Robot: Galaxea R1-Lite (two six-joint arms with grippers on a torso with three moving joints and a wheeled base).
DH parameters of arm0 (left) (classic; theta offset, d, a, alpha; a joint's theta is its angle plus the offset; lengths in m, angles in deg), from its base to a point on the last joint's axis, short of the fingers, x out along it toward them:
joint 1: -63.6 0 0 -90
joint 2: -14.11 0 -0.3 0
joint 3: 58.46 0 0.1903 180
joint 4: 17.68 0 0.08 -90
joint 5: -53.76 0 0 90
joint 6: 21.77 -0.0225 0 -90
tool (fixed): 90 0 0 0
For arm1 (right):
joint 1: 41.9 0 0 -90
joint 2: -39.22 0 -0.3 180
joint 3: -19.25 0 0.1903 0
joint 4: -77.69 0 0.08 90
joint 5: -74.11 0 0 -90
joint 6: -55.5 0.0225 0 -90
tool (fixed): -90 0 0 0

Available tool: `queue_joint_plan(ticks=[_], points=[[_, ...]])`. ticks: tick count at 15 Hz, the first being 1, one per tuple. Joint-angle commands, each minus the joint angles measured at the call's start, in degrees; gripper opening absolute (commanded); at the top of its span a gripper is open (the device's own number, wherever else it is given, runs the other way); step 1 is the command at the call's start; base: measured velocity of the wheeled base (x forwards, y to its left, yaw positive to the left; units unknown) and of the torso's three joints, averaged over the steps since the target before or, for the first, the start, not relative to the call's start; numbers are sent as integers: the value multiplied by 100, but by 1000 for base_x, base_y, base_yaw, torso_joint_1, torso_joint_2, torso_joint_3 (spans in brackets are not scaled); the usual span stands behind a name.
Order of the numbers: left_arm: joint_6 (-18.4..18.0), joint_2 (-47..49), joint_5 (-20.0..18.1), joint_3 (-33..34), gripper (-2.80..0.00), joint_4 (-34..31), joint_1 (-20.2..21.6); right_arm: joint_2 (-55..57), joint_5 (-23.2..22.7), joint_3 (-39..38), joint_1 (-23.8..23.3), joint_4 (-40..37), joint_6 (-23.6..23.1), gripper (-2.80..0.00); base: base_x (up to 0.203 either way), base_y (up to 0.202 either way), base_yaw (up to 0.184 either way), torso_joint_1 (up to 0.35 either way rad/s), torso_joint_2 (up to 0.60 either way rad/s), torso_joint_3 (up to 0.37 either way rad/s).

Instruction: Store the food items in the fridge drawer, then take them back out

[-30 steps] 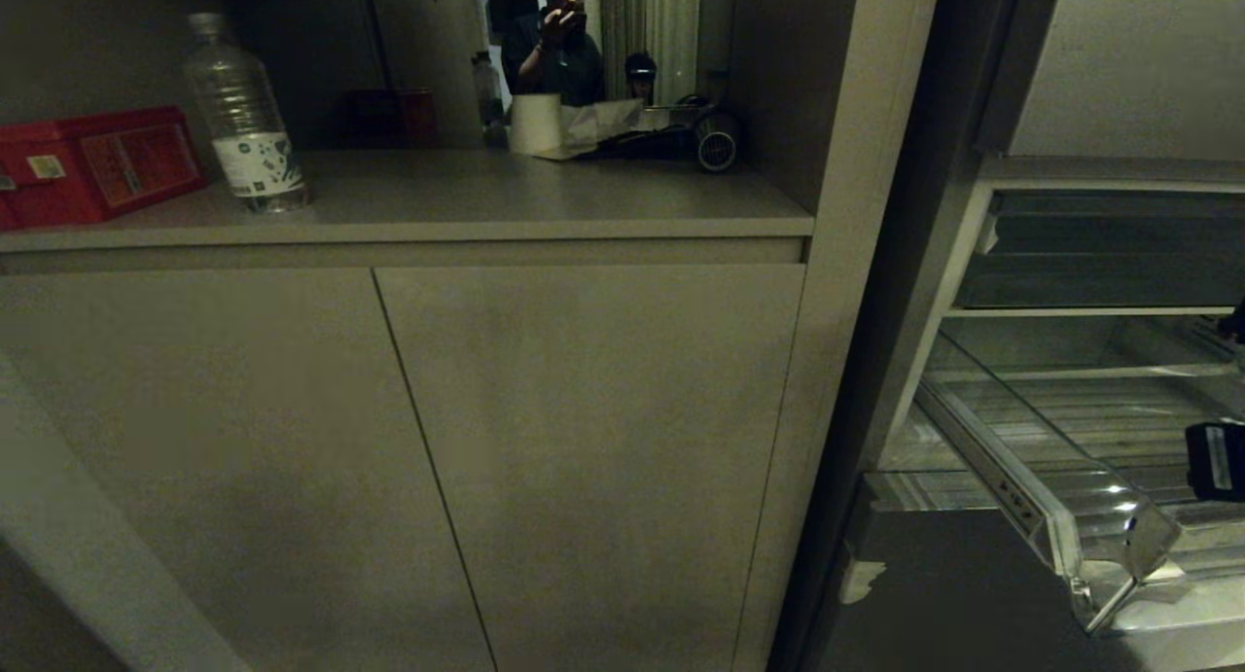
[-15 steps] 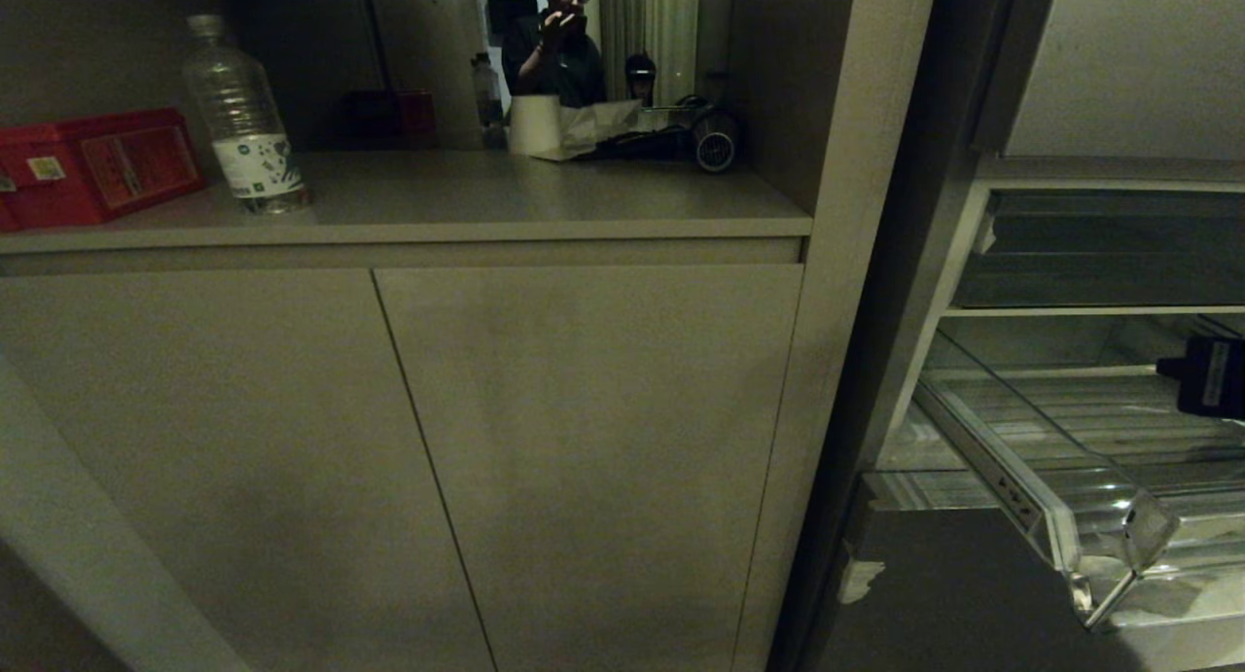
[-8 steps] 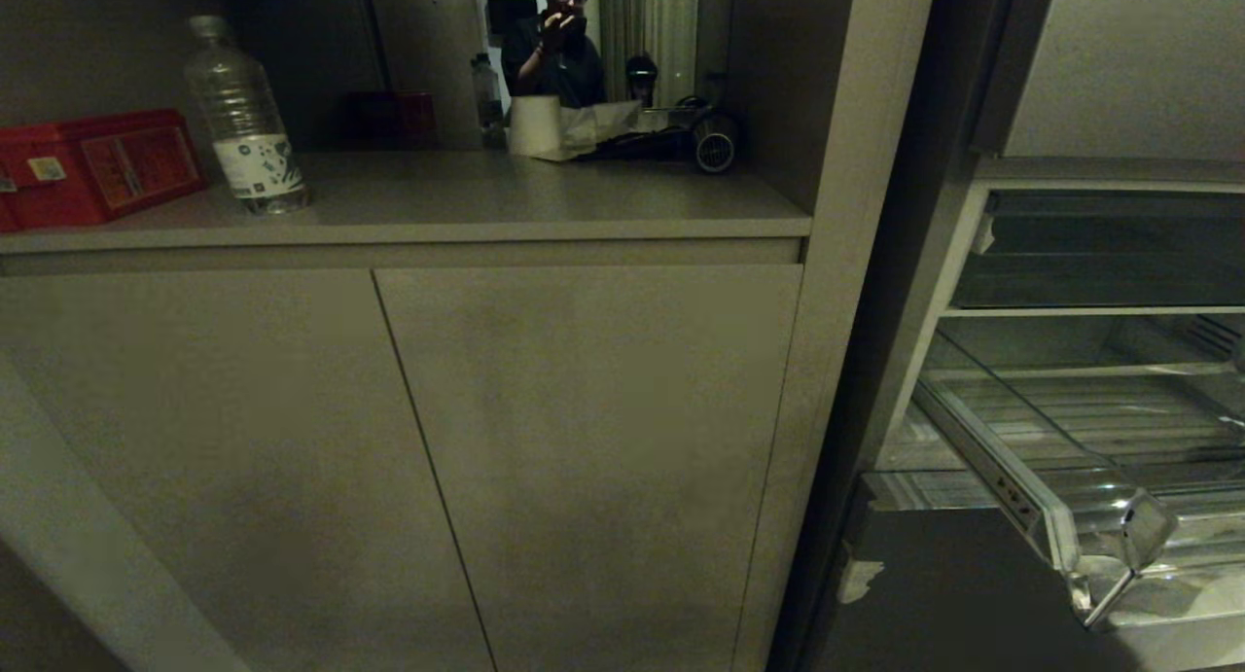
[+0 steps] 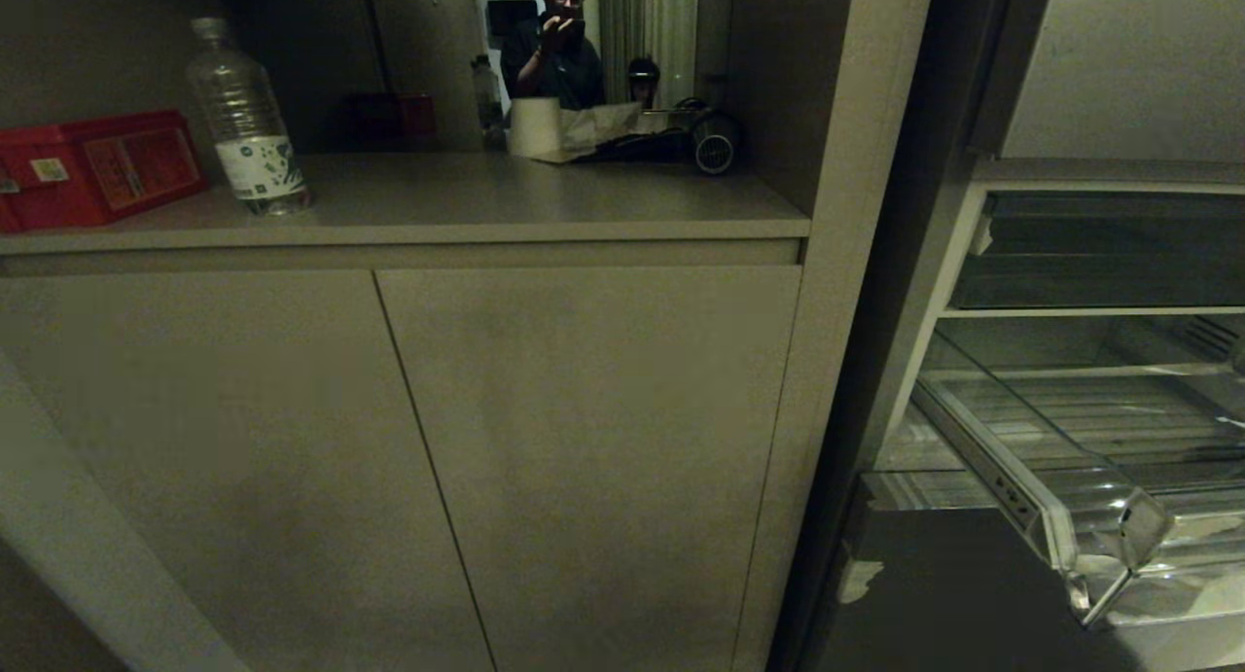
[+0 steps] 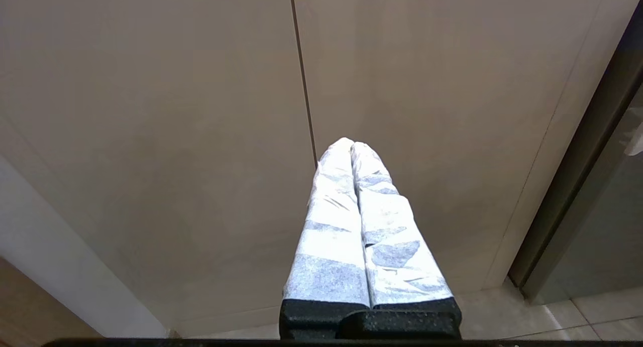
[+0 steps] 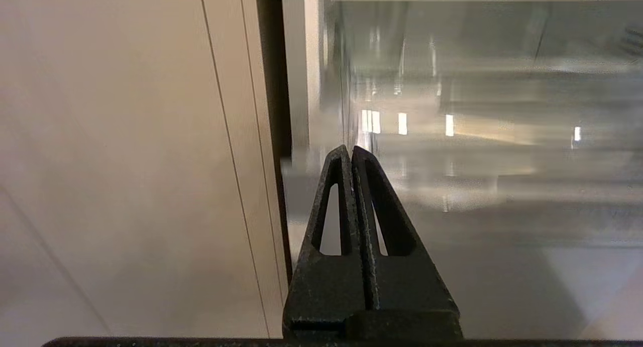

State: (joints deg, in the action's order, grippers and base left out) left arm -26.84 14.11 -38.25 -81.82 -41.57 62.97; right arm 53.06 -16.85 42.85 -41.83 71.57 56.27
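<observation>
From the head camera, a beige cabinet (image 4: 584, 439) with two flat doors fills the middle, topped by a pale countertop (image 4: 467, 200). Near the countertop's left edge sits a red rectangular box (image 4: 97, 166), and just beside it a clear plastic water bottle with a white label (image 4: 245, 118) stands upright. Toward the countertop's back right corner are a white cylindrical cup (image 4: 535, 124), crumpled pale paper (image 4: 598, 123) and a small dark device with a round grille (image 4: 715, 149). Behind the countertop a person in dark clothing (image 4: 556, 45) is seen with a hand raised. At the right stands the open fridge (image 4: 958, 293); the wide, shallow, clear plastic fridge drawer with a ribbed floor (image 4: 1089, 429) is pulled out toward the robot, its tall transparent front lip at the lower right, and no food shows in the visible part. Above it lies a darker, flatter tray-like drawer (image 4: 1099, 254). Neither arm appears in this view. In the left wrist view, the left gripper (image 5: 353, 146), its fingers (image 5: 331, 226) wrapped in white tape, is pressed closed on nothing, facing the cabinet doors above a tiled floor (image 5: 577, 317). In the right wrist view, the black right gripper (image 6: 350, 151) has its fingers together and empty, pointing at the fridge's edge beside the cabinet, with the blurred clear drawer beyond.
</observation>
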Motion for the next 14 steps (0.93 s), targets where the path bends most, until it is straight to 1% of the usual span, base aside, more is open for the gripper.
queue_joint_plan(ticks=[1, 3, 4, 7, 8, 9, 10, 11, 12, 14], points=[[6, 9, -1, 0, -280, 0, 1, -946, -9, -205, 13, -630, -191, -280, 0, 0, 0, 0, 0, 0], [84, 9, 5, 0, -280, 0, 1, -1426, 7, -202, 6, -1079, -477, -280, 0, 0, 0, 0, 0, 0], [146, 9, 22, 0, -280, 6, 1, -1401, 16, -199, 3, -1264, -486, -280, 0, 0, 0, 0, 0, 0], [410, 9, 174, 0, -280, 17, 1, -1392, -18, -207, 1, -1285, -534, -280, 0, 0, 0, 0, 0, 0], [437, 9, 184, 0, -280, 17, 1, -1392, -18, -207, 1, -1279, -652, -280, 0, 0, 0, 0, 0, 0], [446, 9, 184, 0, -280, 17, 1, -1392, -9, -207, 1, -1294, -628, -280, 0, 0, 0, 0, 0, 0], [446, 9, 184, 0, -280, 17, 1, -1384, -10, -207, 1, -1283, -463, -280, 0, 0, 0, 0, 0, 0], [446, 9, 184, 0, -280, 17, 1, -1392, -29, -207, 1, -1285, -489, -280, 0, 0, 0, 0, 0, 0], [446, 9, 184, 0, -280, 17, 1, -1384, -11, -207, 1, -1274, -626, -280, 0, 0, 0, 0, 0, 0], [446, 9, 184, 0, -280, 17, 1, -1385, 26, -207, 1, -1291, -605, -280, 0, 0, 0, 0, 0, 0]])
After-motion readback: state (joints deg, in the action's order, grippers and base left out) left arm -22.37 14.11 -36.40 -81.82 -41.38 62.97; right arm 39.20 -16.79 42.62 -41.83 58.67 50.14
